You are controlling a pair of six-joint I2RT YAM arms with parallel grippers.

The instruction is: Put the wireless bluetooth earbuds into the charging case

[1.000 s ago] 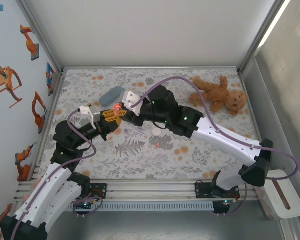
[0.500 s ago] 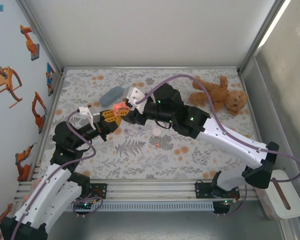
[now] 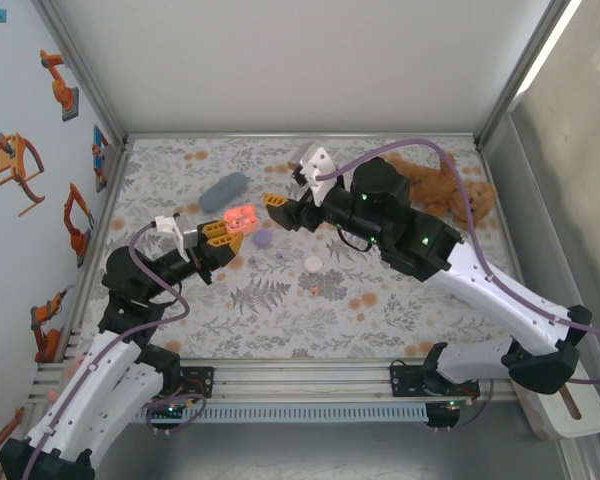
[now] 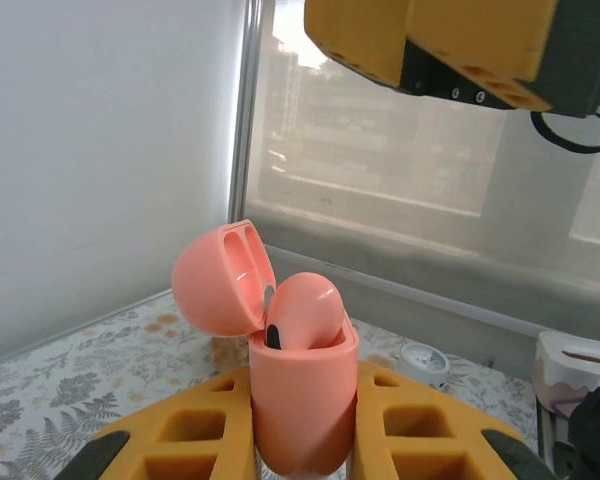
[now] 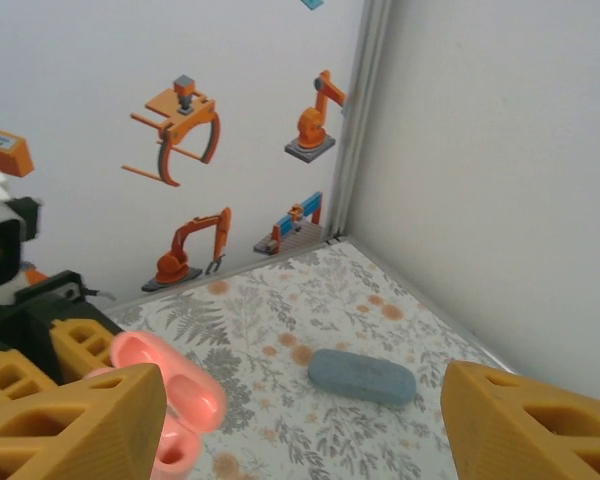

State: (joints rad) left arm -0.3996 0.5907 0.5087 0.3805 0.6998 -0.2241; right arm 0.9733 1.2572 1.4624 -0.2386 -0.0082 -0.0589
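Top view: grips the open pink charging case in the left claw; spreads the right claw wide and empty just right of that case; shows a salmon earbud on the bench, nearer and right of the case.

Left wrist: shows a pink earbud seated in the case, lid tipped back.

Right wrist: shows the case behind one fingertip.

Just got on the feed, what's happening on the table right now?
The left gripper is clamped on the pink charging case, held upright with its lid flipped open and one pink earbud sitting in it. The right gripper hovers beside the case, jaws open and empty. What looks like a loose pink bud lies on the table, near a white round piece.
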